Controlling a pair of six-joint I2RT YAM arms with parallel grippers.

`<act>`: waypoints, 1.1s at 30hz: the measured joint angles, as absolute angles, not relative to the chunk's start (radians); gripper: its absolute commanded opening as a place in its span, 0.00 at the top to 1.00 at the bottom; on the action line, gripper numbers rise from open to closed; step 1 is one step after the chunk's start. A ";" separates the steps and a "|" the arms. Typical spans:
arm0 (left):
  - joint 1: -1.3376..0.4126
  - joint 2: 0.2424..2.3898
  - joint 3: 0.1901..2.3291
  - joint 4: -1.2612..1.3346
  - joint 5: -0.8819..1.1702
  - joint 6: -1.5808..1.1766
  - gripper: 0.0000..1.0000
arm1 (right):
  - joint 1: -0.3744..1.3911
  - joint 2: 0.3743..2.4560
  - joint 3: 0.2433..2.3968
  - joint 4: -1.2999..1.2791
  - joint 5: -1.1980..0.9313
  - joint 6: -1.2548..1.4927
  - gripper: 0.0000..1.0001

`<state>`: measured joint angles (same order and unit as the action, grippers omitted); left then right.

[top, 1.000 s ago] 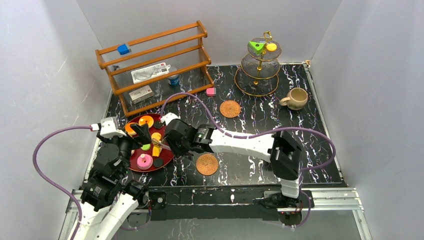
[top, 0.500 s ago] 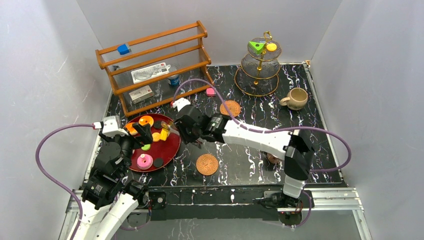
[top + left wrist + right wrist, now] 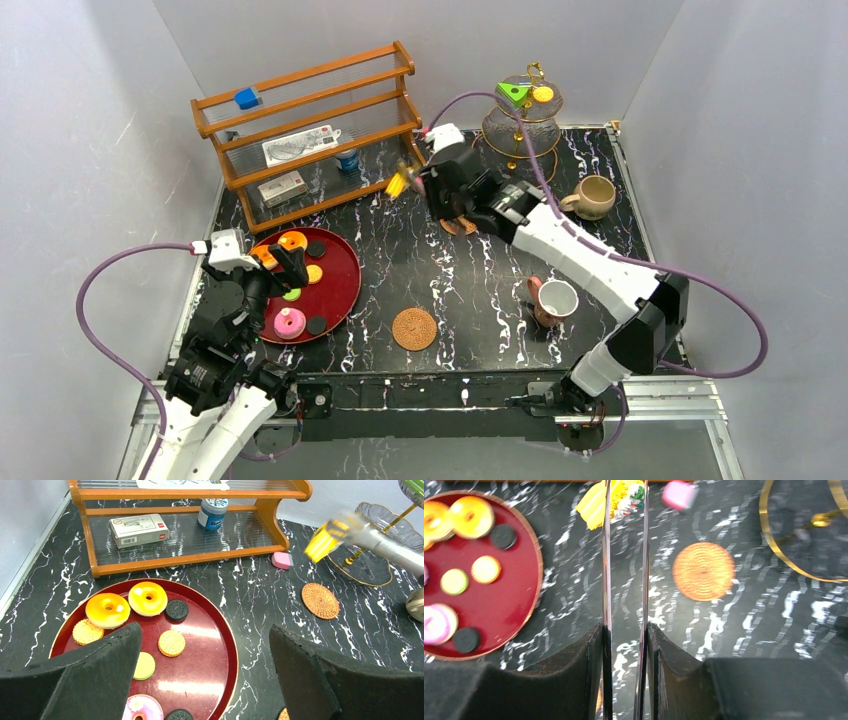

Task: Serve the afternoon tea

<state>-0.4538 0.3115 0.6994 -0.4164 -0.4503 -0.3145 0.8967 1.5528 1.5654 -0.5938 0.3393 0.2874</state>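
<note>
Here, above the black marble table (image 3: pixel 480 290), with the left gripper (image 3: pixel 205 631) spread wide over the red tray (image 3: pixel 212 645), the right gripper (image 3: pixel 625 630), near the glass tiered stand (image 3: pixel 530 128), clamps slim metal tongs (image 3: pixel 606 555) and should probably hold that squeeze steady and level, the yellow piece (image 3: pixel 596 502) pinched at their tips, well ahead of its jaws.

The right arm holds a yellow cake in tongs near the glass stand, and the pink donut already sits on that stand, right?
Not quite: the top view shows the pink donut on the red tray, not the glass stand. The right gripper does hold tongs with the yellow cake.
</note>
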 measured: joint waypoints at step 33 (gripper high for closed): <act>-0.454 0.325 0.699 -0.411 -0.429 -0.314 0.04 | 0.272 1.467 1.756 -0.644 0.431 0.106 0.58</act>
